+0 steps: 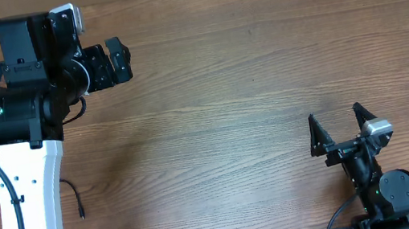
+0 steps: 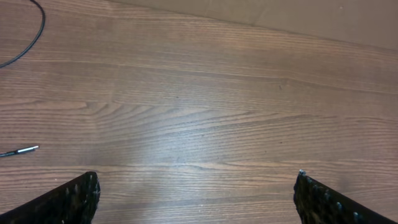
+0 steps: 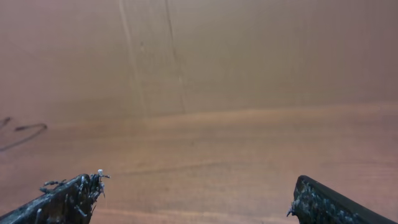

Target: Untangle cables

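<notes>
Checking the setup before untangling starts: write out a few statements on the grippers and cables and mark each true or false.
1. Both the left gripper and the right gripper are open. True.
2. The left gripper holds one of the cables. False: nothing is between its fingers, only bare table.
3. The cables lie as loose strands near the left arm. True.
4. A cable runs between the right gripper's fingers. False: the wood there is bare, and the cables are on the far side of the table from it.
</notes>
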Action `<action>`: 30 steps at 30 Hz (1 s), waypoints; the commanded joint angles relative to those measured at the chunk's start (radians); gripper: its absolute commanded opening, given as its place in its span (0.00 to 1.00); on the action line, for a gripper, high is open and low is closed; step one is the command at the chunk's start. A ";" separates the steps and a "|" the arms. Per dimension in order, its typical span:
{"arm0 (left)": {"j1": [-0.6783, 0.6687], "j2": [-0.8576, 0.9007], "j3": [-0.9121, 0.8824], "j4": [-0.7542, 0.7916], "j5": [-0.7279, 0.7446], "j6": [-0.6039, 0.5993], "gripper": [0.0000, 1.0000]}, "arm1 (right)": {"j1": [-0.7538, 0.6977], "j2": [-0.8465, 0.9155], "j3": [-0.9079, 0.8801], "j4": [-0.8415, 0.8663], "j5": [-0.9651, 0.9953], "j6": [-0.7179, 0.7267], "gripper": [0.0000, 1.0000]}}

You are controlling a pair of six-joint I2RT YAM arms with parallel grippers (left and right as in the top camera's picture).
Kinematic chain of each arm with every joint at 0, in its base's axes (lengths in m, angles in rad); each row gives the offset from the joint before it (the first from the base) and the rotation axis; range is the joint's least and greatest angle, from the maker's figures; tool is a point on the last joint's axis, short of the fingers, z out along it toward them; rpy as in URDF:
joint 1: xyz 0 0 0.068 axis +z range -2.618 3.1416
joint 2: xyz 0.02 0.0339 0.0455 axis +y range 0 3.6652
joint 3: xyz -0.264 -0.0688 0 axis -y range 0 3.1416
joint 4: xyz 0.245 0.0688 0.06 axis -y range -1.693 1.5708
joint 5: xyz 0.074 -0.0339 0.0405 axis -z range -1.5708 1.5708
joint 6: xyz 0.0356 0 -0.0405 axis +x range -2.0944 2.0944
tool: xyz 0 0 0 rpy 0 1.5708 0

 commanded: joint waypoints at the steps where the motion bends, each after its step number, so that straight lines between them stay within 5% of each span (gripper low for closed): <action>1: -0.002 -0.016 0.015 0.000 -0.007 0.026 1.00 | -0.007 -0.010 -0.011 -0.017 0.035 -0.006 1.00; 11: -0.002 -0.016 0.015 0.000 -0.007 0.026 1.00 | -0.005 -0.010 -0.010 -0.020 0.047 -0.144 1.00; 30: -0.002 -0.016 0.015 0.000 -0.007 0.026 1.00 | -0.005 -0.010 -0.010 -0.021 0.047 -0.154 1.00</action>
